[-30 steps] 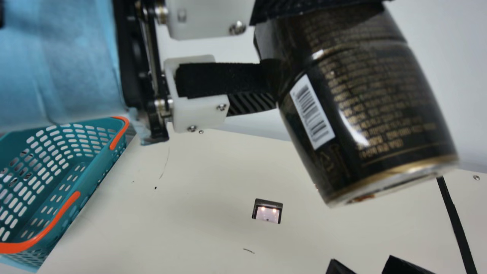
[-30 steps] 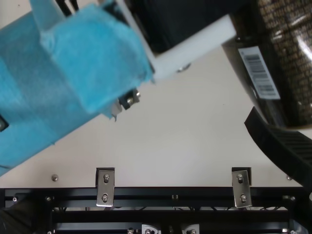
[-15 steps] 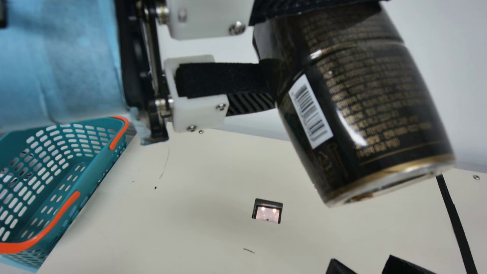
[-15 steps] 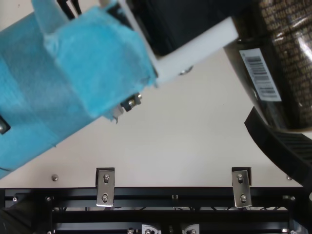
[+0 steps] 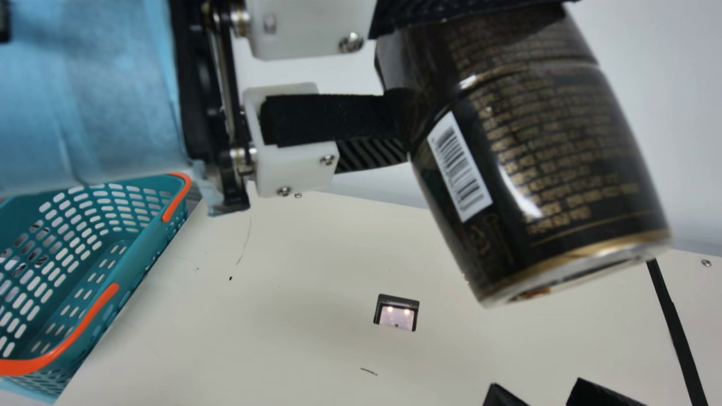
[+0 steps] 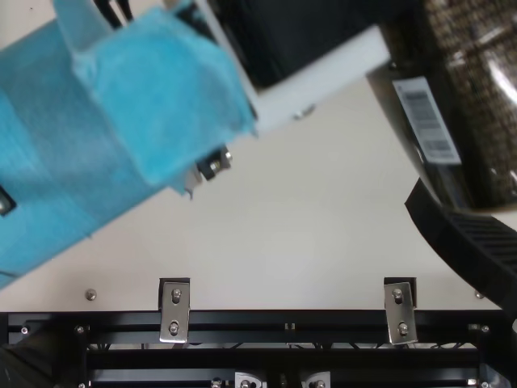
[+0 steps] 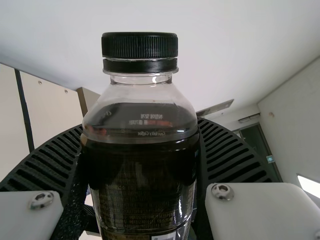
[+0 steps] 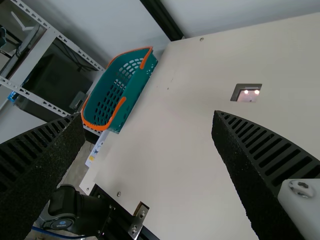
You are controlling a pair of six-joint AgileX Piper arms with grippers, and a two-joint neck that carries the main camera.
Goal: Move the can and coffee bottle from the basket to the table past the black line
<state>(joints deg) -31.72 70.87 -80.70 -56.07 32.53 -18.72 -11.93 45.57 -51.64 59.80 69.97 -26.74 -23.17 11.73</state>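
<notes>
1. The coffee bottle point(image 5: 541, 163) is very near, big and dark, at the upper right of the main view. It leans, with its flat bottom pointing down and a bit to the right. It is up in the air over the table point(image 5: 282, 338).
2. The left gripper point(image 5: 479, 59) squeezes the bottle near its cap end. In the left wrist view, the bottle sits between the two fingers, and they touch its sides. The black cap point(image 7: 140, 45) pokes out past the fingers on one side. In the main view, the bottom pokes out on the other side.
3. The right gripper point(image 5: 544, 395) peeks in at the bottom edge of the main view, lower than the bottle and apart from it. Its fingers are wide apart.
4. A little hole with two lights point(image 5: 396, 313) is in the table, in the lower middle.
5. The black line point(image 5: 671, 327) runs down the lower right, and the bottle's bottom is near its top end in the picture.
6. The green basket point(image 5: 121, 282) with orange handles is at the left edge, beside the table.
</notes>
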